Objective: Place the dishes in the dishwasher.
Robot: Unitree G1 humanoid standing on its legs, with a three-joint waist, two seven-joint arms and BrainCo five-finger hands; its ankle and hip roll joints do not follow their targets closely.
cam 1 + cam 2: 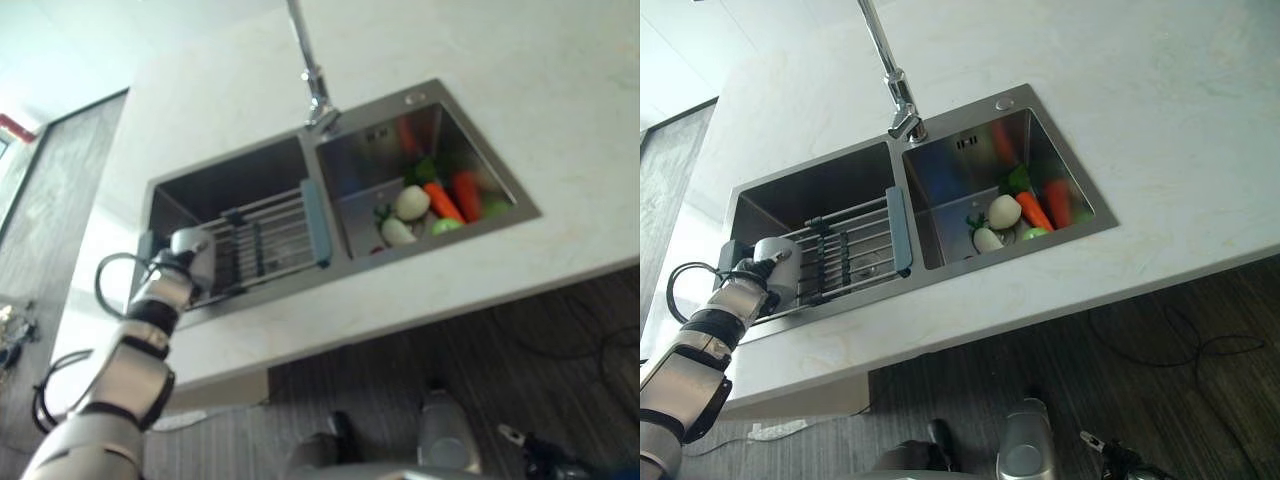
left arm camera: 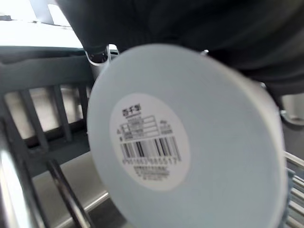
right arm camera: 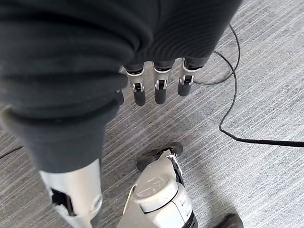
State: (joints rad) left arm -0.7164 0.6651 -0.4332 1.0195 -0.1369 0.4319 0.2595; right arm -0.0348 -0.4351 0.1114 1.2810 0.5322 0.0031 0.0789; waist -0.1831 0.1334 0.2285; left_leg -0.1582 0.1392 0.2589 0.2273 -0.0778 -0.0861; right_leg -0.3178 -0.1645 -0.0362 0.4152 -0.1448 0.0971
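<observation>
left eye view: the left hand (image 1: 178,262) is up at the double sink (image 1: 165,186), over the near corner of the left basin, carrying a pale cup (image 1: 192,243) right by the slatted rack (image 1: 270,235) that spans that basin. a tall faucet (image 1: 312,80) rises from the divider, and the right basin holds vegetables (image 1: 430,205): carrots, pale round ones and green bits. all of it sits in a white countertop (image 1: 560,120).

right eye view: same scene, and here the cup (image 1: 773,266) sits just past the wrist, touching or just above the rack's (image 1: 855,248) near end; which of the two, i cannot tell. the rack's grey end bar lies against the divider.

left wrist view: the cup's (image 2: 185,142) round base with its barcode sticker faces the camera, the dark cover (image 2: 199,28) wrapped over its top side, so the hand is closed around it, though the fingers themselves are hidden behind the cup. the rack's bars (image 2: 47,123) show beyond.

right wrist view: the right hand (image 3: 159,88) hangs low over the grey striped floor (image 3: 266,190), fingers straight and relaxed side by side, holding nothing.
</observation>
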